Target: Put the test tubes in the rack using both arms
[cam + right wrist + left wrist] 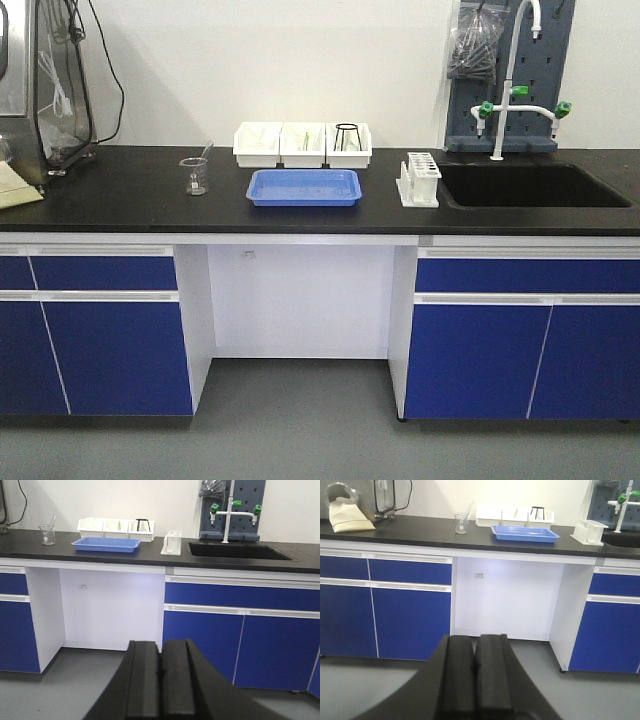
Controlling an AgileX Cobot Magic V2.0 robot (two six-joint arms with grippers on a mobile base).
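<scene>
The white rack stands on the black counter just left of the sink, and it looks empty. It also shows in the left wrist view and the right wrist view. Thin tube-like things lie in the white bins, too small to identify. My left gripper is shut and empty, well above the floor and far in front of the counter. My right gripper is likewise shut and empty. Neither arm shows in the front view.
A blue tray lies mid-counter in front of the bins. A black wire tripod ring sits in the right bin. A beaker with a rod stands to the left. The sink and faucet are at the right. Blue cabinets flank a knee gap.
</scene>
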